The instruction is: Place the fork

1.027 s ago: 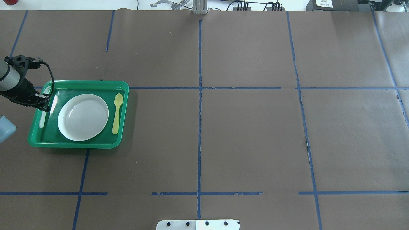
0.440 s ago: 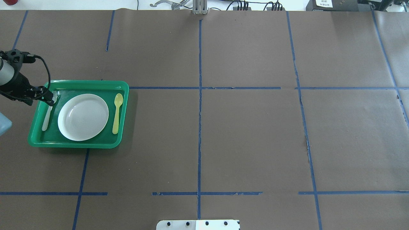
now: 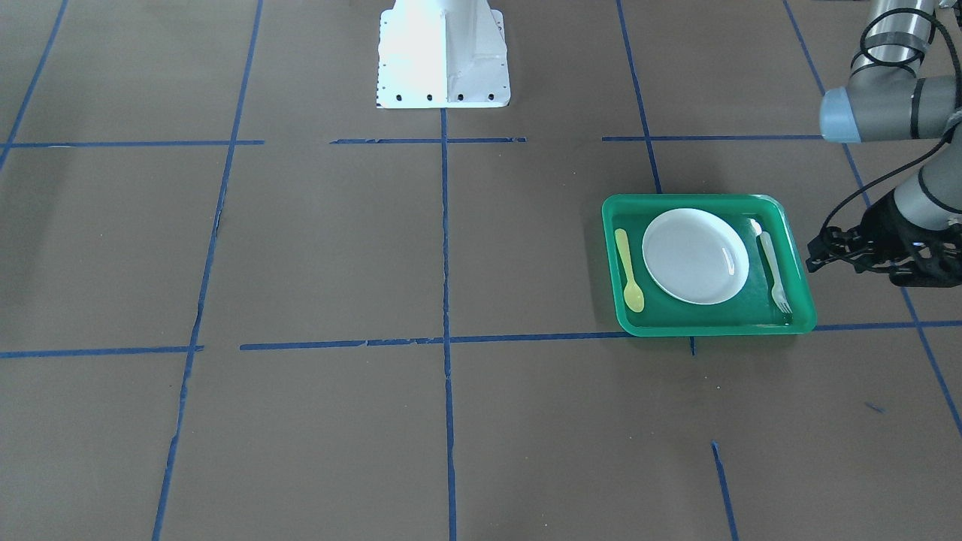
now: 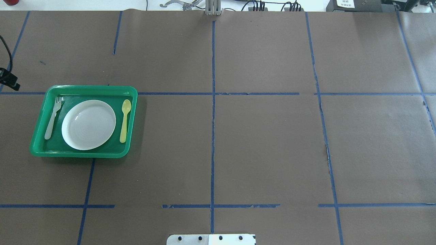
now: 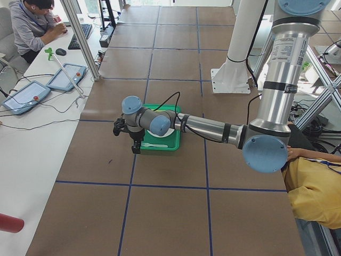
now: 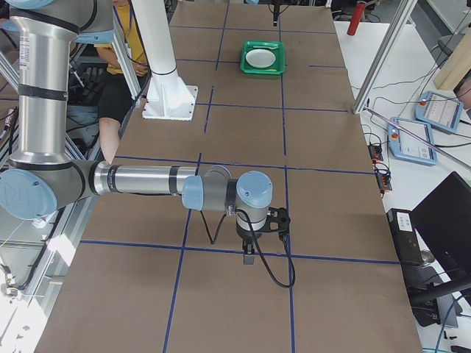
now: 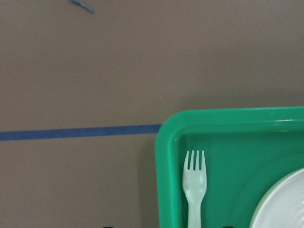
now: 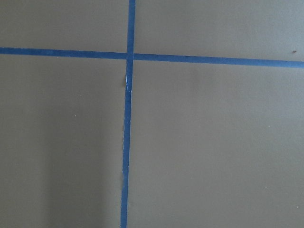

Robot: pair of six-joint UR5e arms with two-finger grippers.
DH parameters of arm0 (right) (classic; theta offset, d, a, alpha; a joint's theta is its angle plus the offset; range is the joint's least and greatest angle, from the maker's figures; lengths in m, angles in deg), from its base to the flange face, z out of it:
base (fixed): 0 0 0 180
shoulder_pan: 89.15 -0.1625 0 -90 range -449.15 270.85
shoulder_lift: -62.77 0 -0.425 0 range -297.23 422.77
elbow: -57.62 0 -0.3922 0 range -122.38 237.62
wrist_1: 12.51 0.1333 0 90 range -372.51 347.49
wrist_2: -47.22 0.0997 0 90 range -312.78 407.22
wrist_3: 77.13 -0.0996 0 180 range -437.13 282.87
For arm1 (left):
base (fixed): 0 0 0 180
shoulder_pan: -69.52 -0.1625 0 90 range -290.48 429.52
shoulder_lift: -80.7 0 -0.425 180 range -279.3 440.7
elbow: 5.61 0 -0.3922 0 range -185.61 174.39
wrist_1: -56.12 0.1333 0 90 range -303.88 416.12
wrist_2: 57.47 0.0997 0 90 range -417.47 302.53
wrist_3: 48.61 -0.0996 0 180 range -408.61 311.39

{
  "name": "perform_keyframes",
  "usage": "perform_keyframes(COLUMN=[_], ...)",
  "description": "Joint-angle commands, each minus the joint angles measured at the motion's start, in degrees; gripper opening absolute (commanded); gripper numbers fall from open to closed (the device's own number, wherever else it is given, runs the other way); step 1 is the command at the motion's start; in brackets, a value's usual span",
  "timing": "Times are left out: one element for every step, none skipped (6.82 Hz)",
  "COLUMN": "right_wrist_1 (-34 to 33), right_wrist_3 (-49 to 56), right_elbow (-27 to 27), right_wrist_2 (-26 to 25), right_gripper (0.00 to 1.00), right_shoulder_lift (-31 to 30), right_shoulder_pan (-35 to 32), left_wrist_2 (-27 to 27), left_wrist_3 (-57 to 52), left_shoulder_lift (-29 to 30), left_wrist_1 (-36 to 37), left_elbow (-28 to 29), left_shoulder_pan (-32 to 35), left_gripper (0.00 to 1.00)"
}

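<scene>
A green tray (image 4: pixel 85 87) sits close to the tabletop's left edge, about midway between the robot's edge and the far edge. A white plate (image 4: pixel 88 125) lies at the tray's middle. A yellow spoon (image 4: pixel 125 120) lies on the side of the plate nearer the tabletop's centre.

The fork (image 4: pixel 52 117), pale and translucent, lies flat on the tray floor. It sits between the plate and the tray wall nearest the tabletop's left edge, with its tines pointing toward the far edge. Nothing touches it, so the placing looks done. What seems left is only for the arm to move clear.

The left tool (image 3: pixel 815 255) is outside the tray, past the tray wall on the fork's side and toward the tabletop's left edge. It is near the fork but apart from it. Its fingers look spread and it carries nothing.

The right tool (image 6: pixel 250 256) hangs over bare brown paper near the tabletop's right edge, well apart from the tray. Whether it is spread or closed cannot be told.
</scene>
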Motion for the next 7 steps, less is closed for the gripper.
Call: perform_keyframes(right_wrist_1=[0.0, 0.0, 0.0, 0.0, 0.0, 0.0, 0.0], right_wrist_3=[0.01, 0.01, 0.01, 0.01, -0.08, 0.01, 0.01], right_elbow=[0.0, 0.0, 0.0, 0.0, 0.0, 0.0, 0.0], right_wrist_2=[0.0, 0.0, 0.0, 0.0, 0.0, 0.0, 0.0], right_gripper=[1.0, 1.0, 1.0, 1.0, 1.0, 1.0, 1.0], right_shoulder_lift=[0.0, 0.0, 0.0, 0.0, 0.0, 0.0, 0.0], right_shoulder_pan=[0.0, 0.0, 0.0, 0.0, 0.0, 0.0, 0.0], left_wrist_2=[0.01, 0.1, 0.1, 0.19, 0.27, 0.1, -0.16], left_wrist_3=[-13.6, -16.52, -22.37, -26.0, -27.78, -30.23, -30.6], left_shoulder_lift=[-0.17, -0.61, -0.62, -0.62, -0.62, -0.62, -0.44], left_wrist_1=[5.56, 6.35, 9.58, 11.7, 13.02, 13.82, 15.22], left_elbow=[0.07, 0.33, 1.46, 2.08, 2.96, 4.71, 4.99], left_shoulder_pan=[8.64, 12.24, 16.19, 19.71, 21.92, 23.94, 24.05], left_gripper=[0.82, 0.82, 0.82, 0.81, 0.81, 0.79, 0.8])
